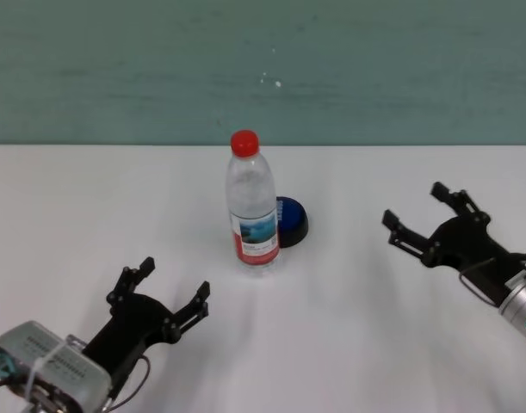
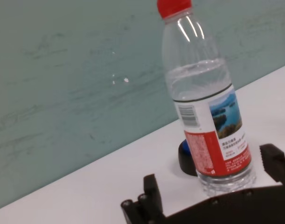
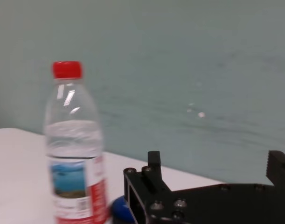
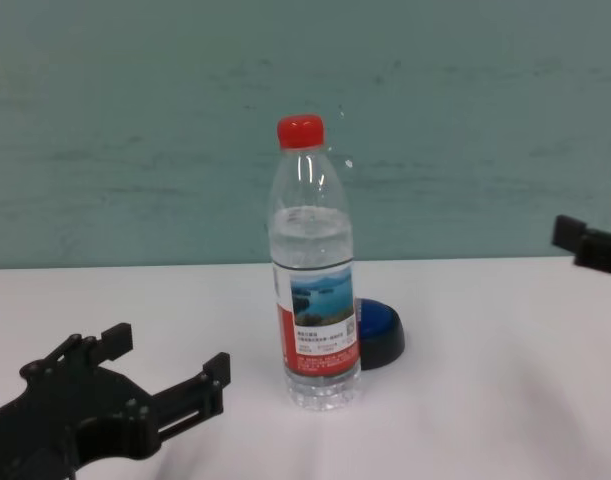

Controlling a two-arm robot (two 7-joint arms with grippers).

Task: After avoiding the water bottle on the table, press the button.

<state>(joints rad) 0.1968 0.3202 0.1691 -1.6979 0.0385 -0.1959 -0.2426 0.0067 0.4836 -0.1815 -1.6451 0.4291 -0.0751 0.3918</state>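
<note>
Button (image 1: 290, 221) lies behind bottle (image 1: 251, 206), between both open hands.

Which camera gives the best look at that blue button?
The head view: the button shows its blue dome and black base beside the water bottle. In the chest view, the bottle covers part of it. Both wrist views catch only a sliver behind the bottle.

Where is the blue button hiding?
In the head view the button sits mid-table, just behind the water bottle on its right side, partly hidden by it.
</note>
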